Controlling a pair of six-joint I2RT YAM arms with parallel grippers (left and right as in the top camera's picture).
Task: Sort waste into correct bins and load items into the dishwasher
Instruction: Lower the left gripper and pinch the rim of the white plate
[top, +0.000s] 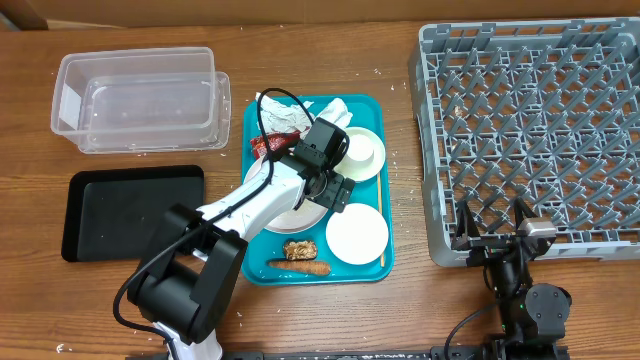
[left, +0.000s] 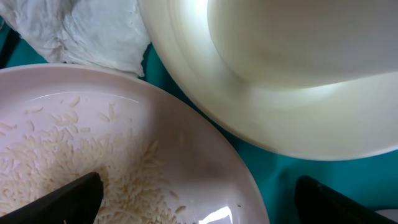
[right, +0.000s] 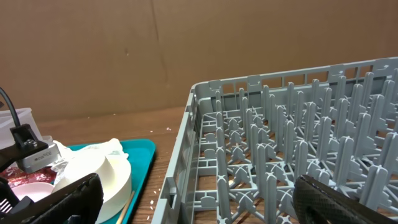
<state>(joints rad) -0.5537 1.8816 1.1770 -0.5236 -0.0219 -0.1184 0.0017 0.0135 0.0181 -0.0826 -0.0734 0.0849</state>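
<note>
My left gripper (top: 335, 192) hangs open low over the teal tray (top: 383, 110). In the left wrist view its fingers (left: 68, 199) straddle the rim of the large plate (left: 205, 168), with one finger over the loose white rice (left: 74, 162). Just beyond lie a smaller plate (left: 261, 118) with a cup (left: 298, 37) on it and a crumpled napkin (left: 87, 31). Overhead, the red wrapper (top: 272, 143), brown lump (top: 299, 248), carrot (top: 300, 267) and small bowl (top: 356, 234) are on the tray. My right gripper (top: 493, 225) is open and empty at the dishwasher (top: 530, 130) front edge.
The clear tub (top: 140, 100) and the black tray (top: 130, 210) are left of the teal tray, both without contents. A thin wooden stick (top: 381, 225) lies along the tray's right side. In the right wrist view the rack's corner (right: 199, 106) is close ahead.
</note>
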